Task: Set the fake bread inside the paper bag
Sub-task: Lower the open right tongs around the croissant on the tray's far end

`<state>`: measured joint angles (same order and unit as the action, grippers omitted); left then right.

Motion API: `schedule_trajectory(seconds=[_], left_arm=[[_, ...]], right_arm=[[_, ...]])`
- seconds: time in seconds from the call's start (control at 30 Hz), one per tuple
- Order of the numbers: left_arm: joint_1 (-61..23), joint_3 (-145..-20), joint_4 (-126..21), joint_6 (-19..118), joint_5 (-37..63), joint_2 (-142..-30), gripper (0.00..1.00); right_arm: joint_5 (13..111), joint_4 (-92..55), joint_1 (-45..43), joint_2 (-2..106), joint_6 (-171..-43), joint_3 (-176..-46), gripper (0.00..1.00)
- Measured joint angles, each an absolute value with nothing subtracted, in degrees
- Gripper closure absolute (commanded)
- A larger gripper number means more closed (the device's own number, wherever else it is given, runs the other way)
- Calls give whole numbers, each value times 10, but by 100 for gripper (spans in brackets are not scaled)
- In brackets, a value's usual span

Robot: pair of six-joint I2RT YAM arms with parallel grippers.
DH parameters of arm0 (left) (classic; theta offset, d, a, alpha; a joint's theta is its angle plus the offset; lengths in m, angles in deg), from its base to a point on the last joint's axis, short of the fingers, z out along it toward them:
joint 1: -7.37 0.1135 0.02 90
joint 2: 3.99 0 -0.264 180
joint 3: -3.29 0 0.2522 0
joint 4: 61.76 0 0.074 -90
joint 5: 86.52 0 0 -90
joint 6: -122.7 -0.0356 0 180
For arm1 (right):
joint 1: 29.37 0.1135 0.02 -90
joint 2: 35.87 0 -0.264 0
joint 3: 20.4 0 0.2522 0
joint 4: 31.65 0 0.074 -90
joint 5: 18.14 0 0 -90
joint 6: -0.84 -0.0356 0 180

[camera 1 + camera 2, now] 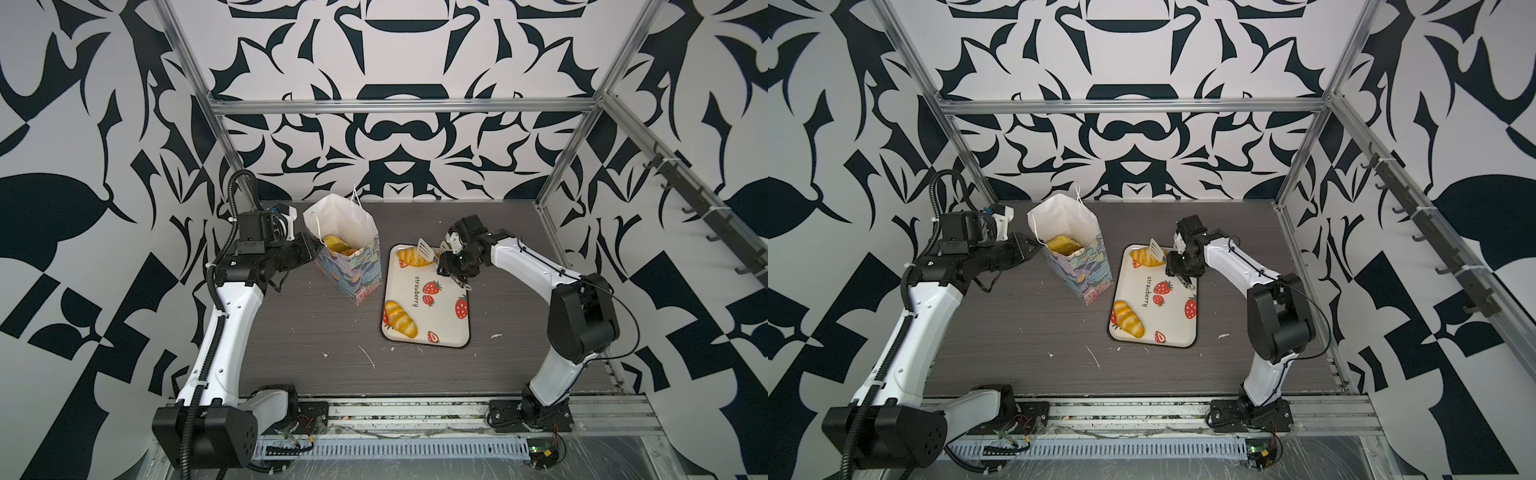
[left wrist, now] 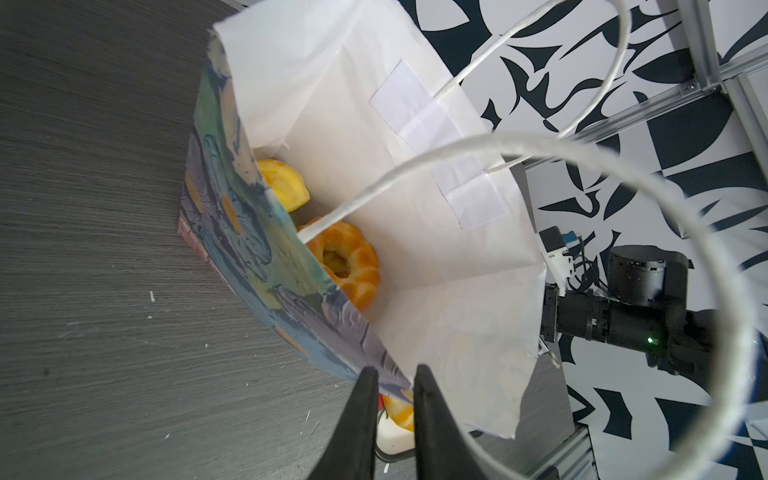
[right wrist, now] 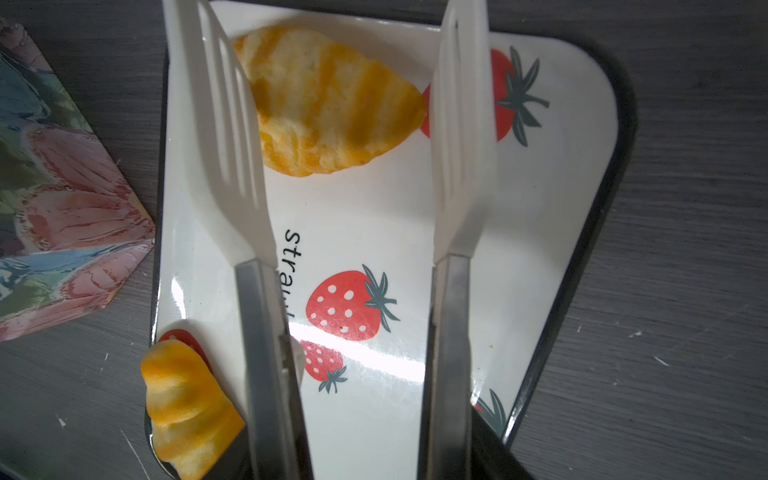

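The paper bag (image 1: 349,268) stands on a grey tabletop (image 1: 316,340) between patterned walls (image 1: 399,137).

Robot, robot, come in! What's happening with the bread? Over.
Left tool shut on bag rim. Right tool holds tongs, open astride a roll on the tray. Second roll nearby; bread already in bag. Nothing in the way.

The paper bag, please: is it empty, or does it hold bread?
Holds bread: a ring doughnut and another pastry lie inside the paper bag.

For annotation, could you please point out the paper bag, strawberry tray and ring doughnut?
paper bag (image 1: 353,270): in a top view, printed outer wall.
strawberry tray (image 1: 444,324): in a top view, bare surface.
ring doughnut (image 2: 368,274): left wrist view, glazed ring.
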<state>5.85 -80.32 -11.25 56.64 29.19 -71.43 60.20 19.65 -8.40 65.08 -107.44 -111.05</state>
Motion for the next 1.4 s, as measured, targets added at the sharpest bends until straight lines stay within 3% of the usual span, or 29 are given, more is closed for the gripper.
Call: schedule_trajectory(seconds=[0.7,1.4], left_arm=[[58,-803,-113,567,292,-714,80],[58,-803,-113,567,292,-714,80]], right_arm=[[556,198,-84,577,-1077,-1056,42],[546,198,-95,582,-1072,-1037,43]])
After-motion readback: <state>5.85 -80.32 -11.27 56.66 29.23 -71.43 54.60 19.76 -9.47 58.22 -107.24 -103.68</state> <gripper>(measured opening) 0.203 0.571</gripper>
